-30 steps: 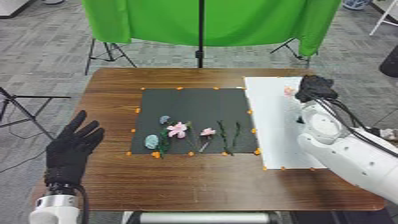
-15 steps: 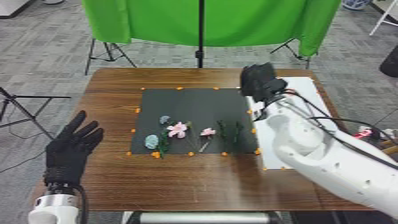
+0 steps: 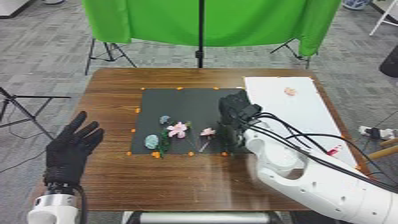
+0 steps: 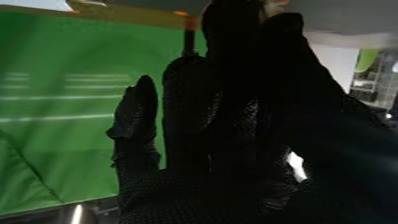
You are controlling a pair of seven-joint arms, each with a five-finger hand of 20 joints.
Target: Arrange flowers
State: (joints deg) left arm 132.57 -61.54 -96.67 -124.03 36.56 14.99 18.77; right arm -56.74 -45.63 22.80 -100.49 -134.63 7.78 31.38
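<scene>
Black mat [image 3: 191, 106] newly beneath right hand [image 3: 234, 107].

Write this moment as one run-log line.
right hand: at black mat's right side | left hand: open, left of mat | one pink flower: on white sheet

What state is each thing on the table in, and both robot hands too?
Left hand: open, fingers spread
Right hand: shut, over the black sheet
Larger pink flower: lying down
Smaller pink flower: lying down
Light blue piece: lying down
Pale pink piece: lying on white sheet
Black sheet: flat
White sheet: flat
</scene>
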